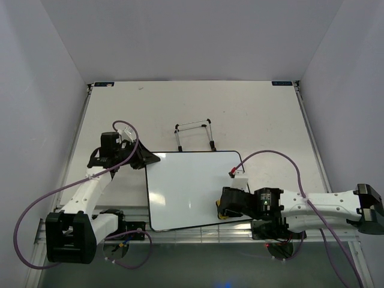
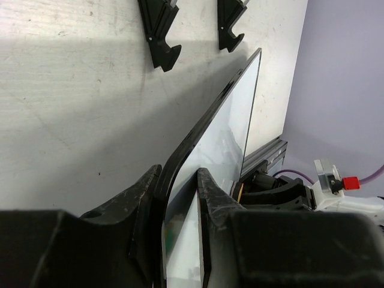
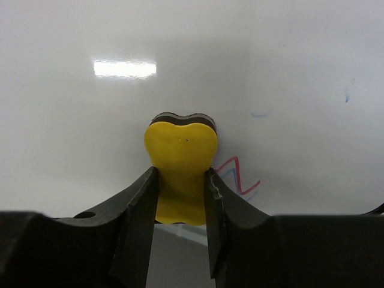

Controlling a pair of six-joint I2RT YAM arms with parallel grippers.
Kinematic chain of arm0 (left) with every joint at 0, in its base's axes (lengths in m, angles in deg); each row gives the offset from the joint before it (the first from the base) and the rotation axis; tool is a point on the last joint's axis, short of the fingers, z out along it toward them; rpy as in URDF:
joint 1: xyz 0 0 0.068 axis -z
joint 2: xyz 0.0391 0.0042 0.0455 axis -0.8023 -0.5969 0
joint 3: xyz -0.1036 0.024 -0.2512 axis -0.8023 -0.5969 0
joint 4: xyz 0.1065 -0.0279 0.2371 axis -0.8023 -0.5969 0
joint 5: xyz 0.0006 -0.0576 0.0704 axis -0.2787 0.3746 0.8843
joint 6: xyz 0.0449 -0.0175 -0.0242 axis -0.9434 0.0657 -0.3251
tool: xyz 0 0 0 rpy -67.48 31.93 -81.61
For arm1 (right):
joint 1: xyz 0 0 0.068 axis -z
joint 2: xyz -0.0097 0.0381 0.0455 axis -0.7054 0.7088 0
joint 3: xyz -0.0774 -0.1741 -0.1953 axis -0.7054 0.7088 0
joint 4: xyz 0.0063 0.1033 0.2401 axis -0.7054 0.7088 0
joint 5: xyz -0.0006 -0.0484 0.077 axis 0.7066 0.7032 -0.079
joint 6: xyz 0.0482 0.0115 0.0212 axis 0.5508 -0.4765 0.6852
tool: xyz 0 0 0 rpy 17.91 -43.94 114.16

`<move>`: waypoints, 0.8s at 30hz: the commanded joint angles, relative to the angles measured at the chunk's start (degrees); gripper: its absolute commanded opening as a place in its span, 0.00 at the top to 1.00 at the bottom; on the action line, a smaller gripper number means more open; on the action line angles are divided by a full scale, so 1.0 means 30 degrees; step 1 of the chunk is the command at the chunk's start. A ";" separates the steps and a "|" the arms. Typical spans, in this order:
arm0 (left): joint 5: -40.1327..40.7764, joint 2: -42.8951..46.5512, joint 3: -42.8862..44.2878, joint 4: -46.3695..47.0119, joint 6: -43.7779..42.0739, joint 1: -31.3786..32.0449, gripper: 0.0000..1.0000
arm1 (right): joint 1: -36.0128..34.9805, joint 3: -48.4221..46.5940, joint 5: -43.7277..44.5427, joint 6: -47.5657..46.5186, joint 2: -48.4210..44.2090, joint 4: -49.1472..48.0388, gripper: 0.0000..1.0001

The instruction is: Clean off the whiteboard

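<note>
The whiteboard [image 1: 186, 186] is tilted, its far left corner held up off the table, its face nearly all white. My left gripper [image 1: 151, 158] is shut on the board's far left corner. In the left wrist view its black rim [image 2: 204, 117] runs between the fingers of the left gripper [image 2: 179, 180]. My right gripper [image 1: 224, 207] is over the board's near right part, shut on a yellow eraser [image 3: 180, 153] pressed to the white surface [image 3: 270, 72]. A short red zigzag mark [image 3: 241, 177] remains just right of the eraser, with faint blue specks further right.
A thin wire easel stand [image 1: 194, 134] lies on the table just beyond the board, and its black feet [image 2: 161, 37] show in the left wrist view. The table's near metal rail [image 1: 198, 234] runs below the board. Grey walls close in both sides.
</note>
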 commanded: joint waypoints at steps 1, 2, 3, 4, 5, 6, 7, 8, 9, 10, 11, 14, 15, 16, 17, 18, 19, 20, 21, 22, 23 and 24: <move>0.3675 0.1042 0.0029 -0.2258 -0.0447 -0.0303 1.00 | 0.0603 -0.0270 0.0051 -0.3567 0.1406 -0.1459 0.74; 0.3648 0.1189 0.0029 -0.2317 -0.0388 -0.0653 1.00 | 0.0691 -0.0446 -0.0153 -0.4071 0.1583 -0.1961 0.73; 0.3647 0.1393 0.0029 -0.2434 -0.0358 -0.0888 1.00 | 0.0837 -0.0651 -0.0648 -0.4627 0.1730 -0.2430 0.73; 0.3560 0.1453 0.0029 -0.2667 -0.0329 -0.1065 1.00 | 0.1186 -0.1059 -0.0972 -0.5154 0.2195 -0.3479 0.73; 0.3530 0.1541 0.0058 -0.2786 -0.0358 -0.1501 1.00 | 0.1364 -0.1266 -0.1324 -0.6262 0.2490 -0.3925 0.73; 0.3414 0.1571 0.0116 -0.2874 -0.0445 -0.1999 1.00 | 0.1539 -0.1529 -0.1965 -0.6679 0.2841 -0.4161 0.73; 0.3384 0.1571 0.0204 -0.3165 -0.0504 -0.2120 1.00 | 0.1918 -0.2112 -0.2233 -0.7060 0.3657 -0.4338 0.73; 0.3616 0.1542 0.0408 -0.3313 -0.0649 -0.2266 1.00 | 0.2038 -0.2350 -0.2438 -0.7702 0.4013 -0.4629 0.73; 0.3676 0.1484 0.0439 -0.3372 -0.0651 -0.2268 1.00 | 0.2358 -0.2526 -0.3108 -0.8028 0.4365 -0.4864 0.73; 0.3706 0.1454 0.0439 -0.3431 -0.0651 -0.2268 1.00 | 0.2594 -0.2615 -0.3404 -0.8263 0.4861 -0.5041 0.73; 0.3706 0.1454 0.0410 -0.3431 -0.0651 -0.2268 1.00 | 0.2857 -0.2529 -0.3639 -0.8352 0.5011 -0.5072 0.73; 0.4202 0.1483 0.0497 -0.3637 -0.0592 -0.2384 1.00 | 0.4174 -0.0927 -0.4898 -0.8179 0.4517 -0.5014 0.73; 0.4320 0.1512 0.0469 -0.3636 -0.0563 -0.2414 1.00 | 0.4845 -0.0366 -0.5597 -0.7887 0.4138 -0.4984 0.73; 0.4379 0.1484 0.0439 -0.3607 -0.0505 -0.2501 1.00 | 0.5084 0.0133 -0.5894 -0.7739 0.3293 -0.4868 0.73; 0.4409 0.1454 0.0439 -0.3549 -0.0504 -0.2589 1.00 | 0.5289 0.0515 -0.5955 -0.7535 0.2878 -0.4548 0.73; 0.4438 0.1396 0.0410 -0.3520 -0.0417 -0.2648 1.00 | 0.5465 0.1012 -0.5782 -0.7243 0.2439 -0.3558 0.74; 0.4409 0.1366 0.0352 -0.3374 -0.0416 -0.2706 1.00 | 0.5496 0.1191 -0.5780 -0.6747 0.1738 -0.2997 0.73; 0.4409 0.1337 0.0293 -0.3315 -0.0387 -0.2794 1.00 | 0.5583 0.1338 -0.5809 -0.6568 0.1499 -0.2412 0.73; 0.4293 0.1337 0.0264 -0.3227 -0.0358 -0.2824 1.00 | 0.5642 0.1513 -0.5694 -0.6363 0.1323 -0.1797 0.74; 0.4234 0.1337 0.0176 -0.3110 -0.0329 -0.2824 1.00 | 0.5672 0.1573 -0.5605 -0.5926 0.1089 -0.0543 0.73; 0.4175 0.1395 0.0146 -0.3022 -0.0300 -0.2882 1.00 | 0.5672 0.1690 -0.5576 -0.5718 0.1058 -0.0038 0.74; 0.4088 0.1395 0.0117 -0.2934 -0.0328 -0.2883 1.00 | 0.5672 0.1807 -0.5459 -0.5513 0.0971 0.0460 0.73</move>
